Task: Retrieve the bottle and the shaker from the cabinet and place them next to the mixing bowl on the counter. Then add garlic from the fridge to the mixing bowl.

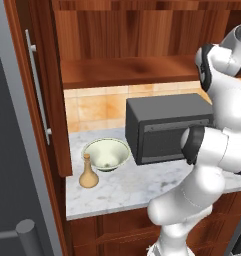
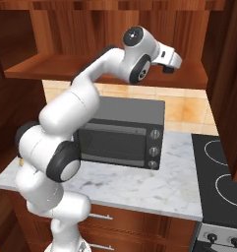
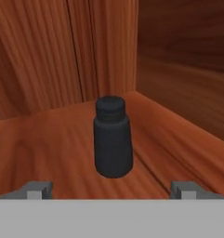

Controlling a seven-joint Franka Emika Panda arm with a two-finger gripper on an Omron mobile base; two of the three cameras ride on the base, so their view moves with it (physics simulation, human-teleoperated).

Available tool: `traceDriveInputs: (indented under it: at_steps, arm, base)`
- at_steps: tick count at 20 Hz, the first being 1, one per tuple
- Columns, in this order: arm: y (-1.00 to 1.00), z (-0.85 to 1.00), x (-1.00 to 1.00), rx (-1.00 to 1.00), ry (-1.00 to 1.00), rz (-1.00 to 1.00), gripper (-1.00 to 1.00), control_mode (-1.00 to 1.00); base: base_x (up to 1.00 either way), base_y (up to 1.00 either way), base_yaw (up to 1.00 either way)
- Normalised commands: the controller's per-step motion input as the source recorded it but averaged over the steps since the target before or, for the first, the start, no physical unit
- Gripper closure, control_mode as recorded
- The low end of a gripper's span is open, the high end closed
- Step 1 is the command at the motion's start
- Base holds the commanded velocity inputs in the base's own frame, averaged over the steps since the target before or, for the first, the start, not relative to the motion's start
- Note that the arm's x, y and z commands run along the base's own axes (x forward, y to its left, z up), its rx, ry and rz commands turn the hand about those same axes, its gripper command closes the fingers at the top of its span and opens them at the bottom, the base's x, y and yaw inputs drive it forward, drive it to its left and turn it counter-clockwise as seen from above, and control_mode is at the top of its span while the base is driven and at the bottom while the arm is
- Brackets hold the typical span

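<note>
Between my jaws, which stand wide apart on my gripper (image 3: 111, 190), nothing is held; just ahead and centred, the shaker (image 3: 113, 143) stands upright on the cabinet (image 3: 57, 144) shelf, wooden corner walls behind it

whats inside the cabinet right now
On the wooden shelf of the cabinet stands the black shaker, upright and apart from the walls, with the open gripper facing it. The shelf space behind the shaker is covered by it.
</note>
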Motion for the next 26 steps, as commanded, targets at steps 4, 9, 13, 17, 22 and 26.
traceDriveInputs:
  at_steps: [4, 9, 13, 17, 22, 26]
  arm:
    - [-0.12, -0.07, 0.26, 0.0, 0.0, 0.0, -1.0, -1.0]
    - [-0.11, -0.1, 0.25, 0.0, 0.0, 0.0, -1.0, -1.0]
    - [-0.09, -0.09, 0.23, 0.0, 0.0, 0.0, -1.0, -1.0]
    - [-0.06, -0.08, 0.23, 0.0, 0.0, 0.0, -1.0, -1.0]
    - [-0.06, -0.08, 0.21, 0.0, 0.0, 0.0, -1.0, -1.0]
    - [-0.06, -0.09, 0.19, 0.0, 0.0, 0.0, -1.0, -1.0]
  base:
    - [0.0, 0.0, 0.0]
    - [0.0, 0.0, 0.0]
    - [0.0, 0.0, 0.0]
    - [0.0, 0.0, 0.0]
    - [0.0, 0.0, 0.0]
    - [0.0, 0.0, 0.0]
